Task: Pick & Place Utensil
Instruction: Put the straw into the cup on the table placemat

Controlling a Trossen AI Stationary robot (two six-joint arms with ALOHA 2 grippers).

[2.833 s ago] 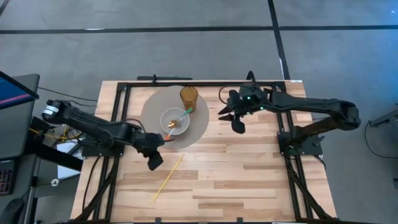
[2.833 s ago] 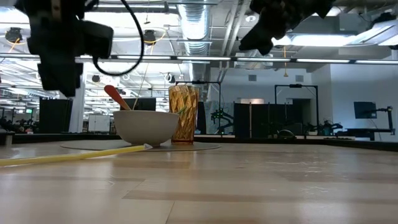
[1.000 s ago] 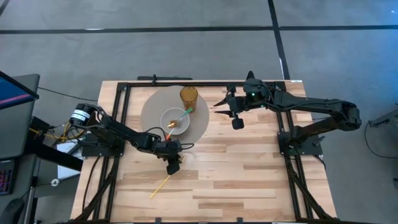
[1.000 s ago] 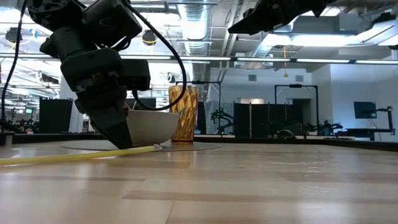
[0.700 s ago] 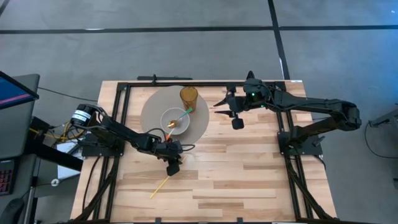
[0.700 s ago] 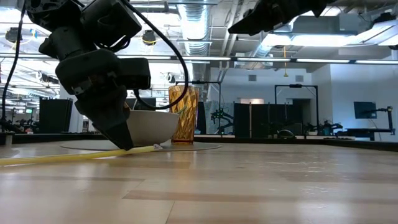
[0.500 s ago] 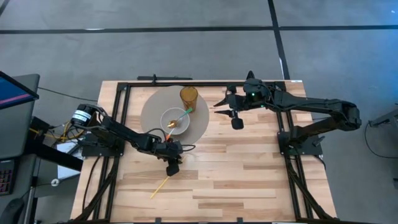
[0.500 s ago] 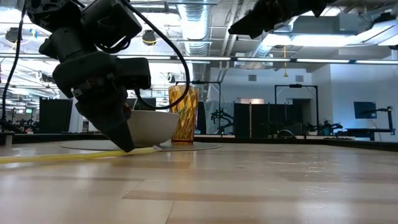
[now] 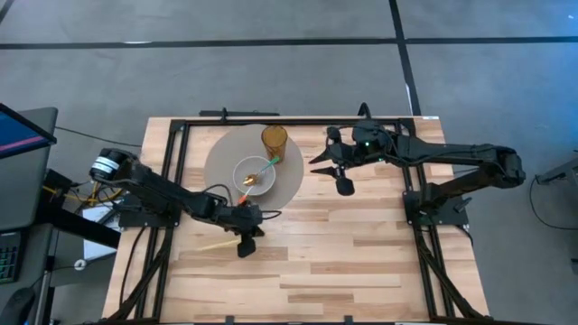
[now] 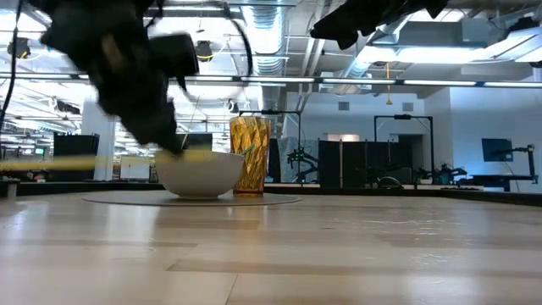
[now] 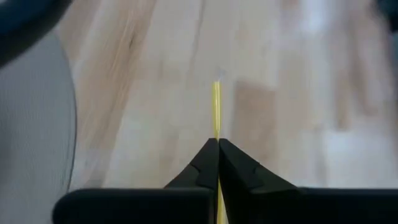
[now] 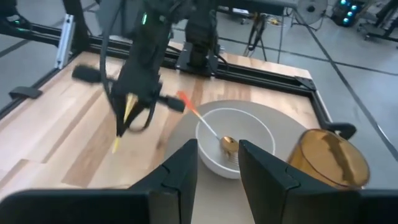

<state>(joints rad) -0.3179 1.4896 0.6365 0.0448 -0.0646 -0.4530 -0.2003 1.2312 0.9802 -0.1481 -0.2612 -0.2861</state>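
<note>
A thin yellow stick (image 9: 217, 246) is up off the table, in my left gripper (image 9: 242, 244), which is shut on it over the near-left part of the table. In the low view the stick (image 10: 51, 163) runs about level, at the height of the bowl's rim. A white bowl (image 9: 255, 174) holding two utensils, one with an orange handle and one with a teal handle, sits on a round grey mat (image 9: 221, 153), next to an amber cup (image 9: 275, 140). My right gripper (image 9: 318, 155) hovers open, right of the mat. My left gripper pinches the yellow stick near one end (image 11: 216, 134) between its two fingers, which come from above and lie across it. A short piece (image 11: 216, 99) sticks out past the fingertips. The stick is lifted clear and roughly level, its long part reaching toward the table's left (image 9: 203, 247).
The mat with the bowl (image 12: 233, 146) and the cup (image 12: 329, 163) takes up the far-left middle of the table. A black frame (image 9: 298, 120) runs along the far edge and both sides. Bare wood (image 9: 361, 262) lies to the near right.
My left gripper has risen with the yellow stick and shifted slightly toward the table's near-left. The stick, which lay slanted on the table, is now lifted clear and has turned to run about left to right.
</note>
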